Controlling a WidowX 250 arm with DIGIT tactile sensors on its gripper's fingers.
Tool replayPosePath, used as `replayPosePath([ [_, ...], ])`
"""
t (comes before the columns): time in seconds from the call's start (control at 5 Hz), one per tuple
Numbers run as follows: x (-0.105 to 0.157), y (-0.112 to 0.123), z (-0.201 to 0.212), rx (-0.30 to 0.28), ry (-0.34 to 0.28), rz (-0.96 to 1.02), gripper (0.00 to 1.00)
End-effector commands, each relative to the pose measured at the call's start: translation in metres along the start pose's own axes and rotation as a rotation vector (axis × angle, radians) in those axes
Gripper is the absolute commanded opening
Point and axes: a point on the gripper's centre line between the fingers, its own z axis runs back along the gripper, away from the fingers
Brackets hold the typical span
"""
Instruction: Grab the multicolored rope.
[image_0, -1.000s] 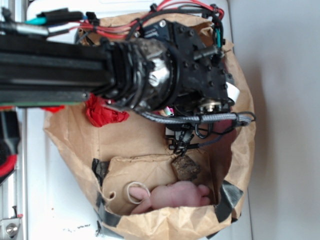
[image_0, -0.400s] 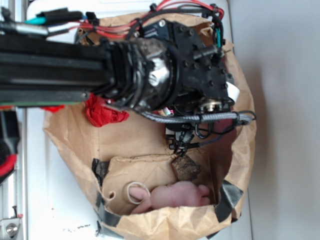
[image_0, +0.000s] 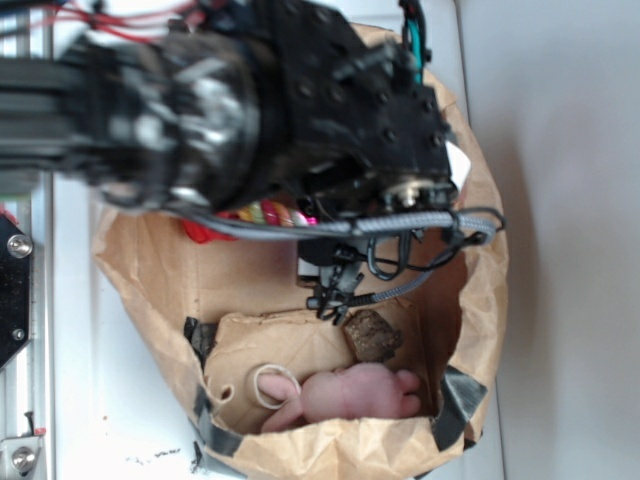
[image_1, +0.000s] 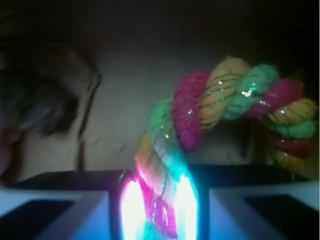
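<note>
1. The multicolored rope (image_1: 220, 100) fills the wrist view: a thick twisted cord in pink-red, yellow and light green, with glittery flecks. It rises from between the two fingers, arches up and bends away to the right edge of the frame.
2. In the exterior view only a short stretch of the rope (image_0: 278, 213) shows, peeking out under the black body of the arm, near the upper left of the bag's inside.
3. The hand (image_1: 159, 210) is narrowed around the rope's lower end. Both fingers (image_1: 55, 212) press in close at either side, and a bright glare lights the rope where it sits between them. The rope is clamped there; the gap is no wider than the cord.
4. In the exterior view the hand itself is hidden beneath the arm (image_0: 250, 100), which is blurred and covers the upper half of the picture.
5. All of this sits inside a brown paper bag (image_0: 150, 280) with dark tape at its lower corners, lying on a white worktop (image_0: 110, 410).
6. Just left of the visible rope piece, a scrap of red fabric (image_0: 196, 229) shows against the bag's wall.
7. Lower in the bag, well apart from the rope, lie a dark brown lump (image_0: 372, 334), a pale pink soft toy (image_0: 350, 392) and, just beside the toy, a thin beige string loop (image_0: 270, 385).
8. A grey braided cable (image_0: 400, 225) runs from the arm across the bag's middle.
</note>
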Motion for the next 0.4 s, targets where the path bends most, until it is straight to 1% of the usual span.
replayPosePath([
  [0.0, -0.005, -0.003, 0.066, 0.010, -0.113, -0.011, 0.00],
  [0.2, -0.010, -0.008, 0.085, 0.022, -0.129, -0.002, 0.00],
])
